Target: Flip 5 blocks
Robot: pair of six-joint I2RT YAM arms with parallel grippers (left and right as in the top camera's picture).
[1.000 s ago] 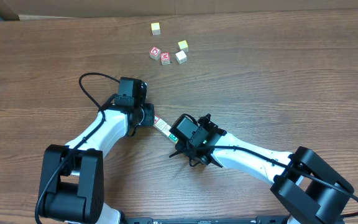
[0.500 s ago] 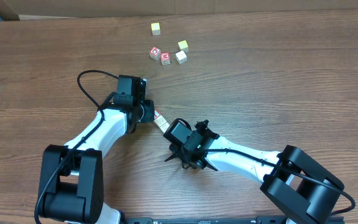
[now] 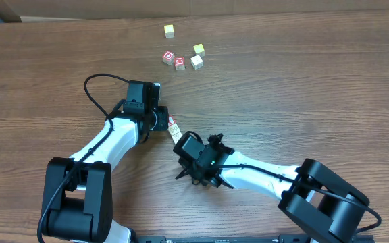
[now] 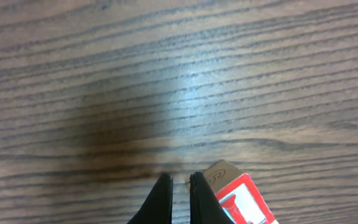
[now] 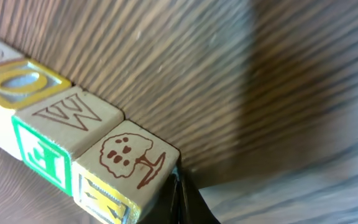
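**Left gripper** (image 4: pixel 180 198): its two dark fingers are standing almost together, with only a thin slit of wood grain showing between them and nothing in their hold. The outer side of one finger is lying against a red-faced block (image 4: pixel 241 199), whose brown upper edge is showing just beside the fingertip.

**Right gripper** (image 5: pixel 182 202): its fingertips are meeting in a single dark point, fully closed and gripping nothing. That point is touching the lower corner of the tree-picture block (image 5: pixel 132 155), which is showing a yellow-framed face on its side. Next along the line a W block (image 5: pixel 67 115) with a green-framed side face is sitting flush against it. Beyond that an O block (image 5: pixel 17 81) with a yellow ring is touching the W block.

**Row of blocks** (image 3: pixel 173 128): seen from overhead, these cubes are forming one short diagonal line on the wooden table (image 3: pixel 316 88). The left gripper is sitting at the row's upper-left end and the right gripper at its lower-right end. How many cubes the row is holding cannot be told at this size.

**Loose cubes:** well apart from the row, toward the table's far edge, a red D cube (image 3: pixel 168 57) and a red M cube (image 3: pixel 179 63) are lying side by side. A white cube (image 3: pixel 196 61) and a pale yellow cube (image 3: pixel 198 48) are lying just beyond them. A yellow-green cube (image 3: pixel 169 30) is lying farthest from the row.
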